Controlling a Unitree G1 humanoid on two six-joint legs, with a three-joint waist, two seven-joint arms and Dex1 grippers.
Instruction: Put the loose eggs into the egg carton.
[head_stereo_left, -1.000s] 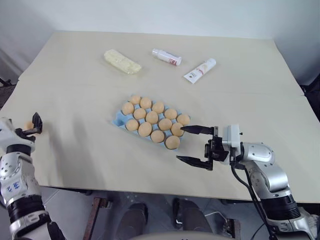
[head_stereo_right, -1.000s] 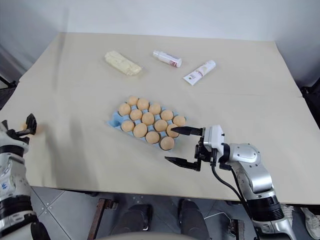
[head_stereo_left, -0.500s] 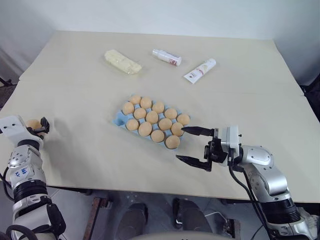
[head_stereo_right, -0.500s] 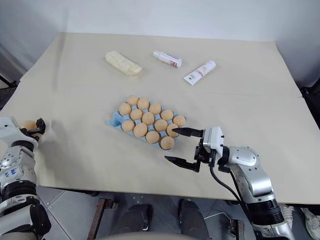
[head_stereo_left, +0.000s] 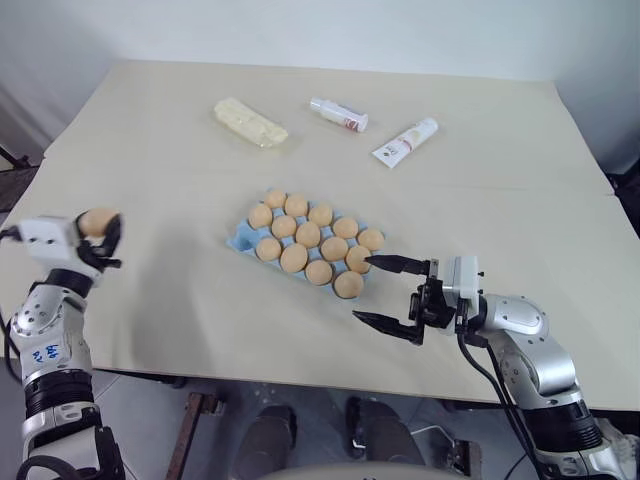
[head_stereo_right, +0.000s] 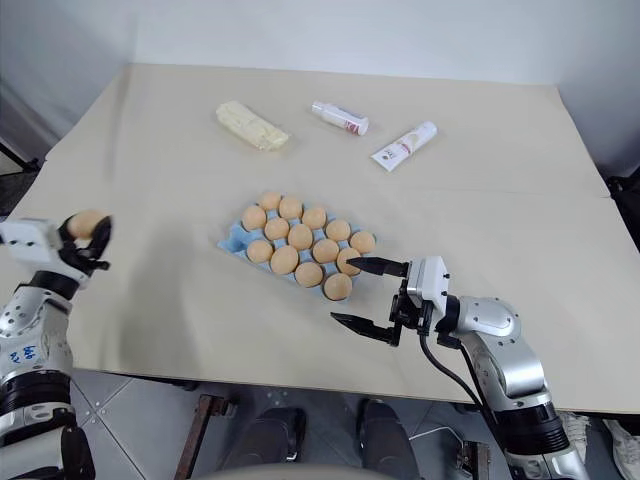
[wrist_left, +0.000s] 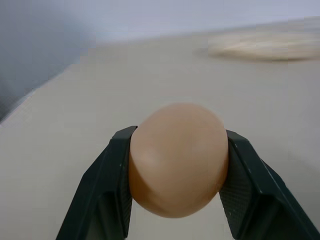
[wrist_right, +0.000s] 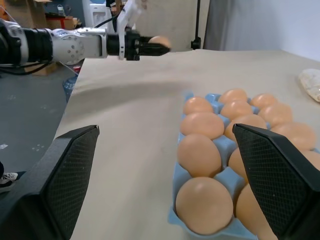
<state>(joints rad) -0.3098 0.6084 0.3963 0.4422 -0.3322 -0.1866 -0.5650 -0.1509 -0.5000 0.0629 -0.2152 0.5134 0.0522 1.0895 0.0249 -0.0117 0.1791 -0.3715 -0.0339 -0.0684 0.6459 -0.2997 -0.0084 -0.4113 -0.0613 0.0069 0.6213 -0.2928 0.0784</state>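
Note:
A tan loose egg (head_stereo_left: 97, 222) is held off the table at the far left, with my left gripper (head_stereo_left: 103, 232) shut on it. In the left wrist view the egg (wrist_left: 177, 160) sits squeezed between both black fingers (wrist_left: 107, 185). The light blue egg carton (head_stereo_left: 238, 236) lies mid-table, several tan eggs filling its cups. My right gripper (head_stereo_left: 364, 290) stands open just off the carton's near right corner, pointing left, nothing between its fingers. The right wrist view looks across the carton (wrist_right: 226, 177) toward the left gripper with the egg (wrist_right: 159, 41).
A pale yellow wrapped block (head_stereo_left: 250, 122), a small white bottle (head_stereo_left: 338, 114) and a white tube (head_stereo_left: 405, 141) lie at the far side of the beige table (head_stereo_left: 180, 300). The table's front edge runs just below both arms.
My left gripper has closed on the egg at the table's left edge and carried it rightward. The right arm has stayed put.

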